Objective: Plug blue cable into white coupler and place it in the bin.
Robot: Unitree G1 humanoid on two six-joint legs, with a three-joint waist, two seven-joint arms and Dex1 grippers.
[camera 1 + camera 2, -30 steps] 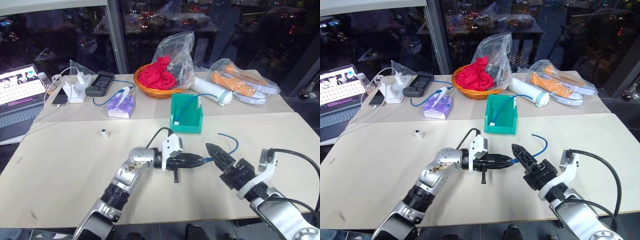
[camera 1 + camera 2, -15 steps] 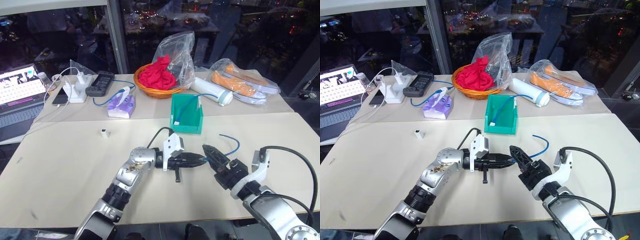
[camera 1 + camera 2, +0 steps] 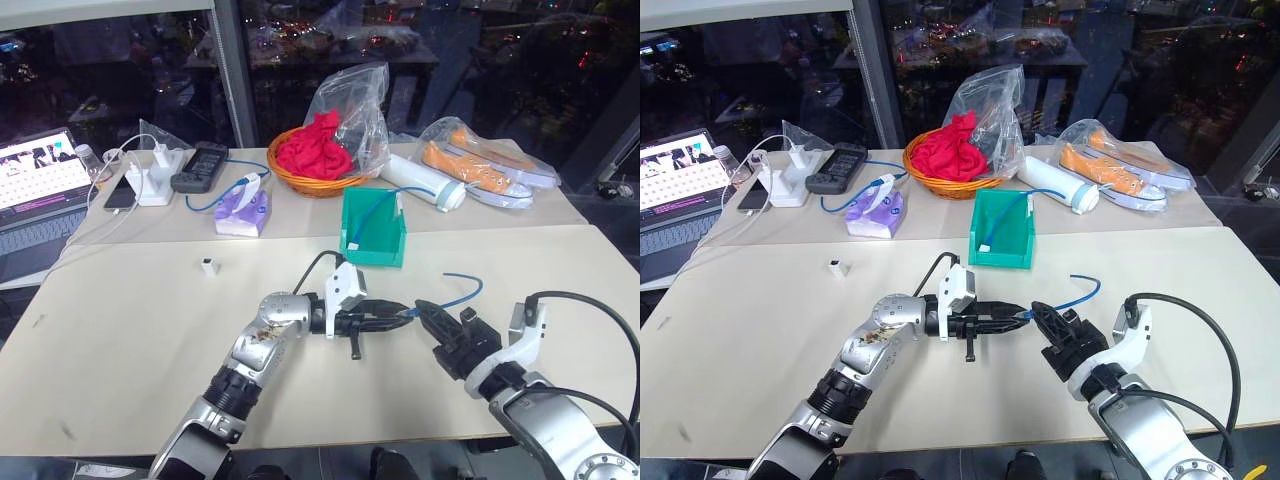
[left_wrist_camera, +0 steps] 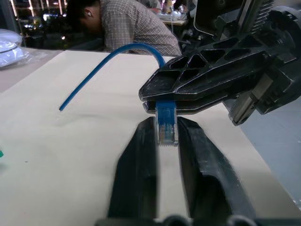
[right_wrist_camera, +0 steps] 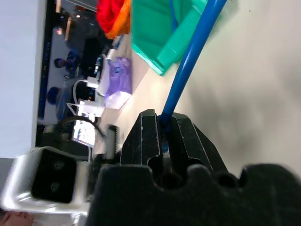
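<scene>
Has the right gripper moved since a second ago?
Yes. The right gripper has closed its fingers, clamping the blue cable.

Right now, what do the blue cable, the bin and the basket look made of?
Blue cable: smooth rubbery jacket, probably plastic, with a translucent plug end.
Bin: rigid teal plastic by its smooth, even walls.
Basket: woven orange-brown strands, likely wicker.

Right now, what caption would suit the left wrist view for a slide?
Handover: right gripper clamps the blue cable behind its plug, which sits between the left gripper's parted fingers.
</scene>
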